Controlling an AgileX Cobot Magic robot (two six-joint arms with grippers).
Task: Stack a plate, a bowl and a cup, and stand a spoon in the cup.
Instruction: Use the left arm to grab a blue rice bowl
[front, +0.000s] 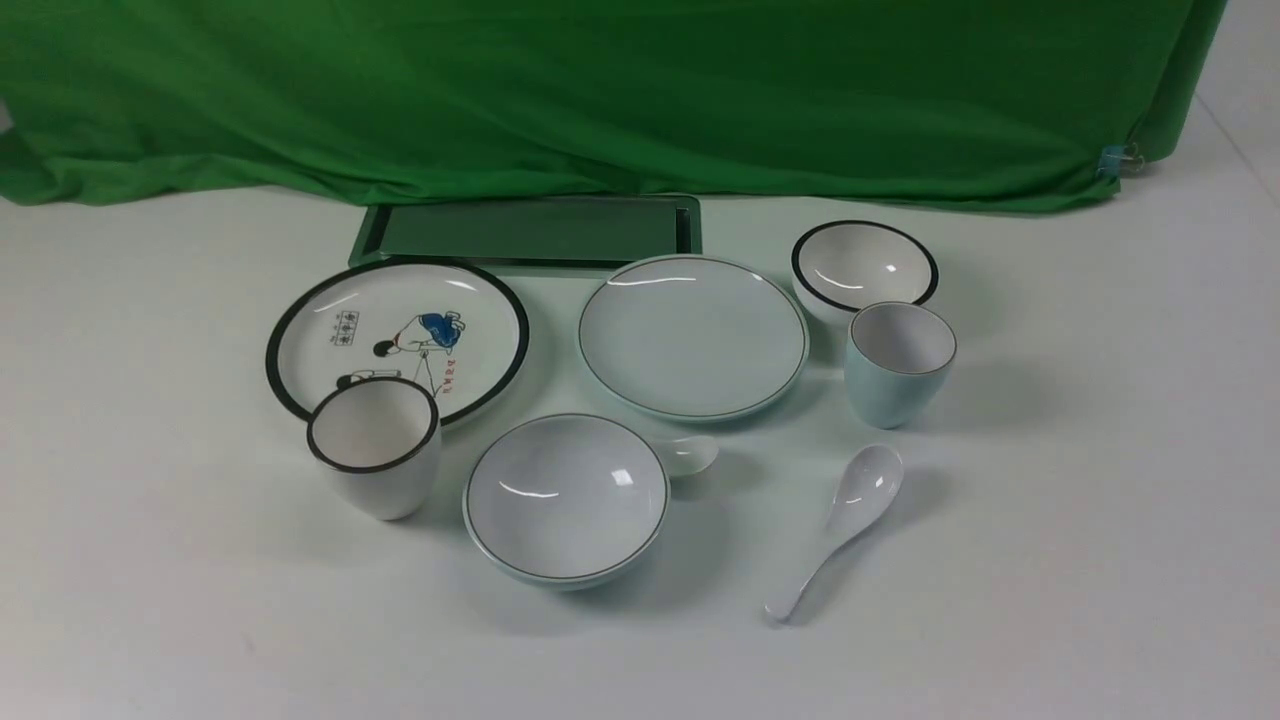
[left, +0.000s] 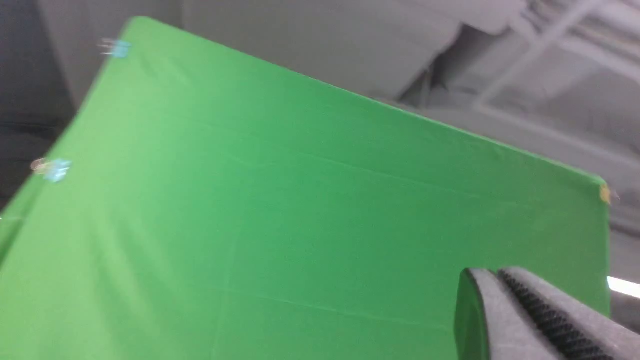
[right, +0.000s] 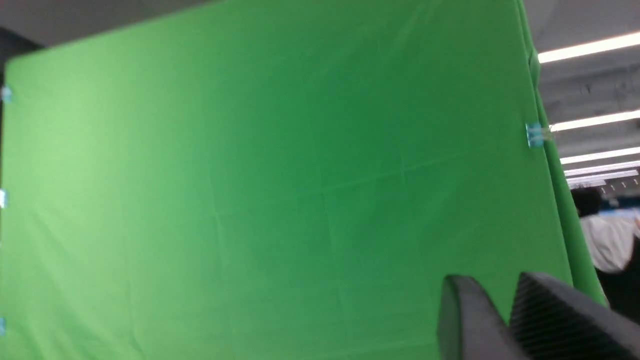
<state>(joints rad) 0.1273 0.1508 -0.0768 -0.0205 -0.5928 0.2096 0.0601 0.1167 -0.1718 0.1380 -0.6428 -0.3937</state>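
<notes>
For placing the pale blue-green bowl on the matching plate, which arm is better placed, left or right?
Probably the left. The bowl sits left of the view's middle, near the robot, while the plate lies behind it, slightly right. Neither arm shows in the front view, so the advantage is small.

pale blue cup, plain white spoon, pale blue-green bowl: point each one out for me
pale blue cup (front: 890, 395), front view, outer wall
plain white spoon (front: 868, 482), front view, scoop
pale blue-green bowl (front: 565, 495), front view, inside bottom

Two plates (front: 693, 336) (front: 480, 320), two bowls (front: 566, 497) (front: 864, 262), two cups (front: 880, 395) (front: 375, 470), two spoons (front: 850, 515) (front: 690, 453), one tray (front: 530, 232)
</notes>
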